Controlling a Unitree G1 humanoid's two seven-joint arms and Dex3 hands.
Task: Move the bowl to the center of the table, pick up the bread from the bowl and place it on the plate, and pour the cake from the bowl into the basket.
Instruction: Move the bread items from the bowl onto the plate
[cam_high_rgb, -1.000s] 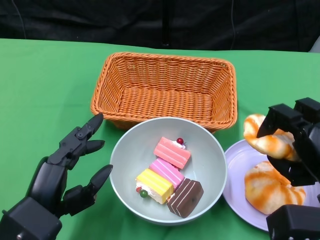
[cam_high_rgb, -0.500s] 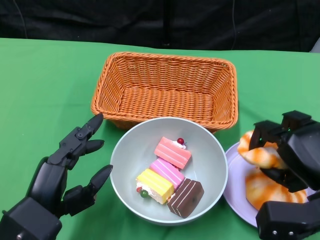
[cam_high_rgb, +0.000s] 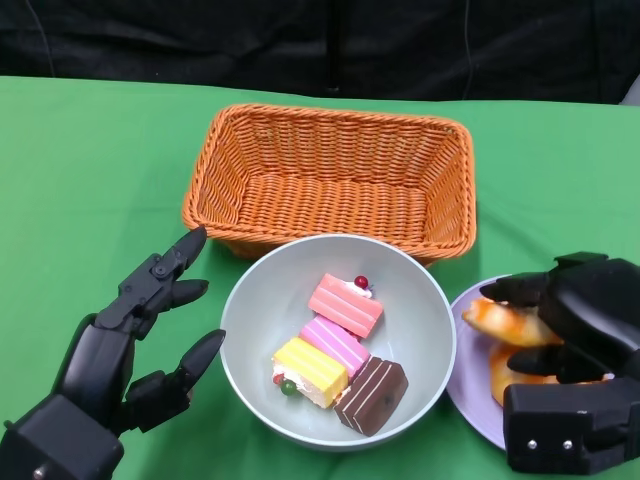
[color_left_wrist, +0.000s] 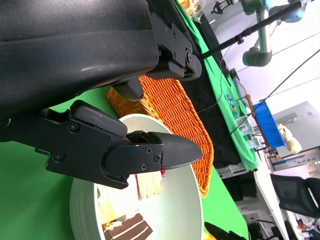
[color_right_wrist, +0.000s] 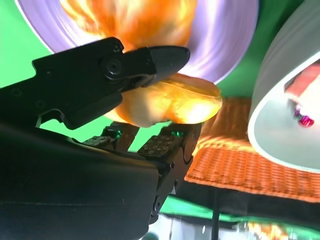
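Bread (cam_high_rgb: 505, 322) is the piece you are placing now: your right hand (cam_high_rgb: 570, 345) is opening to release a glossy orange-and-cream roll from between thumb and fingers (color_right_wrist: 165, 147), low over the lilac plate (cam_high_rgb: 468, 385), where a 2nd roll (cam_high_rgb: 500, 375) is lying beneath it. I judge you are finishing the bread step; whether the upper roll is touching the plate cannot be told. Next you are needing to lift clear, then take the bowl (cam_high_rgb: 400, 270). That bowl, smooth, pale grey-green and round, is sitting centrally, just in front of the woven orange basket (cam_high_rgb: 330, 175), holding 4 blocky cake pieces (cam_high_rgb: 335, 350). Your left hand (cam_high_rgb: 130, 350) is hovering beside the bowl, fingers spread, holding nothing, on the green table (cam_high_rgb: 90, 160).
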